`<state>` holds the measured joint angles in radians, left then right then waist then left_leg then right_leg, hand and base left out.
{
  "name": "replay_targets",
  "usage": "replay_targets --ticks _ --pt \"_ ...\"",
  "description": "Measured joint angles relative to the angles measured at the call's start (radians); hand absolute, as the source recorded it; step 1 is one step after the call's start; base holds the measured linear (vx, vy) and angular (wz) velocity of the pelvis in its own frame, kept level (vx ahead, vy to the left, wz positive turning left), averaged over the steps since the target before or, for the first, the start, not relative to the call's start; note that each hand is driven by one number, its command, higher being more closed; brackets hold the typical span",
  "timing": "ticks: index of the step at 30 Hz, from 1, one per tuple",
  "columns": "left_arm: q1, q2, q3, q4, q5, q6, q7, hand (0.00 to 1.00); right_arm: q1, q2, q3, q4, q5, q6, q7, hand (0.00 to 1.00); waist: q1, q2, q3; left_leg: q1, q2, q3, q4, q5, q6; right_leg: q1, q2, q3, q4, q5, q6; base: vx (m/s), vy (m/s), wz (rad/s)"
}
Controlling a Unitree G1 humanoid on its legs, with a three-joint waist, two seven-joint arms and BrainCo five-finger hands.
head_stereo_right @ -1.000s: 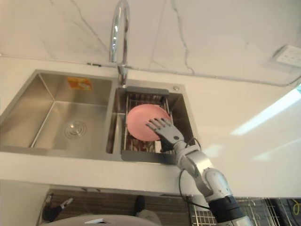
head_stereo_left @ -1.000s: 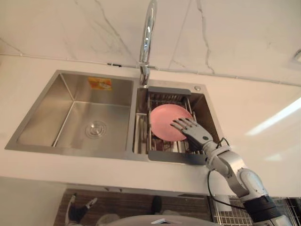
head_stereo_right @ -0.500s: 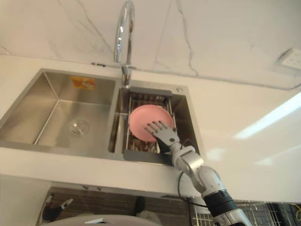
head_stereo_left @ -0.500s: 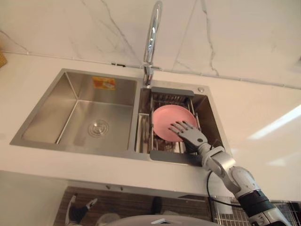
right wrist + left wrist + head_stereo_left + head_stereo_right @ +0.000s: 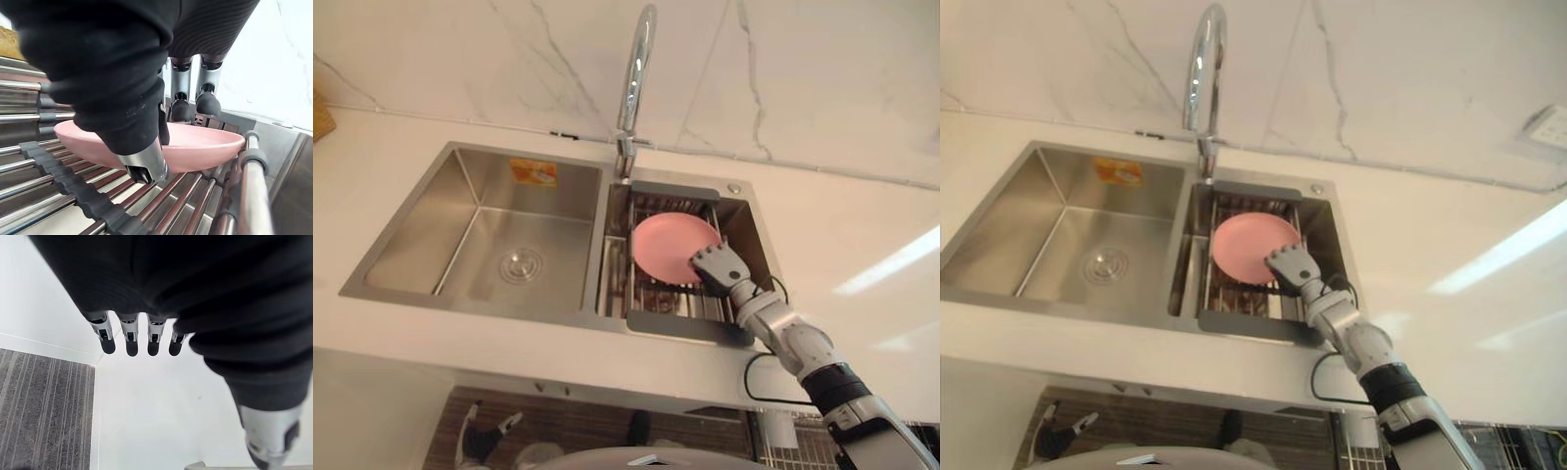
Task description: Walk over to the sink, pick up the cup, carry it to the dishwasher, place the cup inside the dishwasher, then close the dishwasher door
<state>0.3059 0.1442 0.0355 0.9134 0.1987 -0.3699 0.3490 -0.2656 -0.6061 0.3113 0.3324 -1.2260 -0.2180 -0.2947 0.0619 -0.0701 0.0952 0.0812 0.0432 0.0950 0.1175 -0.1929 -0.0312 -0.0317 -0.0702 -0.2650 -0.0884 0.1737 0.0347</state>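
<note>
A pink shallow dish point(image 5: 666, 245) lies on the metal drying rack point(image 5: 677, 297) in the right basin of the sink point(image 5: 460, 302); I see no cup. My right hand point(image 5: 717, 266) reaches in from the lower right and grips the dish's near right rim. Seen from the right wrist, the fingers point(image 5: 208, 100) curl down onto the dish point(image 5: 210, 144) and the thumb point(image 5: 146, 166) sits under its edge. My left hand point(image 5: 128, 343) hangs with straight fingers beside a white wall and grey floor.
A tall chrome faucet point(image 5: 634, 88) stands behind the divider between the basins. The left basin point(image 5: 509, 245) holds just its drain. White countertop point(image 5: 847, 235) surrounds the sink, with a marble wall behind. The rack's bars point(image 5: 58, 181) lie close under the dish.
The right hand's fingers went from spread flat over the dish to curled onto its right rim. The camera shifted slightly, so the whole sink sits a little differently.
</note>
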Motion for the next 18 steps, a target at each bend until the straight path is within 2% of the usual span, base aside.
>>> replay_targets --ticks 9,10,18 --pt "0.004 0.0 0.001 0.0 -0.001 -0.001 0.008 0.0 -0.007 -0.011 -0.002 0.016 0.018 0.004 -0.027 1.0 0.002 0.003 0.002 -0.006 0.0 -0.012 0.0 0.006 -0.002 0.0 -0.001 -0.012 0.0 0.0 0.0 -0.01 0.008 0.04" --pt "0.004 0.0 0.002 0.0 0.0 -0.003 0.009 0.0 -0.007 -0.011 -0.008 0.012 0.03 0.004 -0.055 1.0 0.002 0.005 0.005 -0.006 0.0 -0.012 0.001 0.006 -0.002 0.0 -0.001 -0.012 0.0 0.0 0.0 0.0 0.0 0.0" --pt "0.007 -0.006 0.006 0.0 -0.001 -0.006 0.018 0.0 -0.022 -0.011 -0.064 -0.051 0.097 -0.005 -0.133 1.0 -0.001 0.016 0.014 -0.006 0.001 -0.012 0.001 0.006 -0.002 -0.001 0.0 -0.012 0.0 0.0 0.0 0.0 0.0 0.0"
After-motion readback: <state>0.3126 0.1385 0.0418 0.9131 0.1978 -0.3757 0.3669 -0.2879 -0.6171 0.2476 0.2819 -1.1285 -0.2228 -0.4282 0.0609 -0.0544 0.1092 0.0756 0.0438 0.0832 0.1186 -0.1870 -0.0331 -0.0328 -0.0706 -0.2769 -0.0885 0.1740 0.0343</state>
